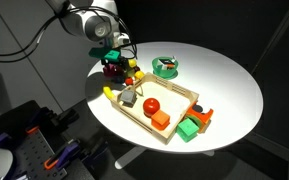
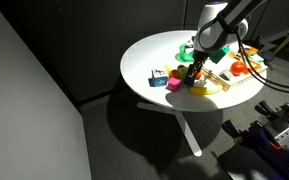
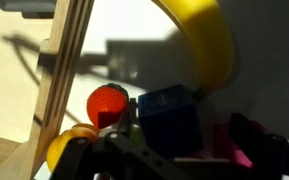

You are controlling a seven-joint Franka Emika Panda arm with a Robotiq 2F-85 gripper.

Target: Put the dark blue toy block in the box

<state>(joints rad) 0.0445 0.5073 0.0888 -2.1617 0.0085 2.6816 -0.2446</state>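
**Table** point(image 1: 234, 90): round, white, seen whole in both exterior views.

**Box** point(image 1: 174, 92): shallow light-wood tray near the middle of the table. In an exterior view it holds a red ball point(image 1: 151, 104), a grey block point(image 1: 129, 97) and an orange block point(image 1: 160, 121). The wrist view shows two wooden walls point(image 3: 69, 70), one running at a slant along the left, the other meeting it at the lower left corner.

**Dark blue toy block** point(image 3: 169, 120): plain only in the wrist view. It sits low in the picture between the pincer's two dark fingers, right of the wooden walls. The arm partly hides it in both exterior views, but they show that it lies outside the box.

**Pincer** point(image 1: 115, 64): lowered over the cluster of toys at one corner of the box. In the wrist view its fingers point(image 3: 89, 155) stand spread apart, released, with the block between them. A strip of magenta shows between the block and the other finger.

**Other pieces, wrist view:**
- a red round piece point(image 3: 107, 102) just beside the dark blue block
- a yellow curved piece point(image 3: 209, 45) arching above the block

**Other pieces, exterior views:**
- a green dish point(image 1: 166, 67), apart from the box
- a green block point(image 1: 189, 130) at the box's near end
- a light blue block point(image 2: 158, 77) and a pink block point(image 2: 173, 82), side by side on the bare table; the opposite exterior view does not show them clearly
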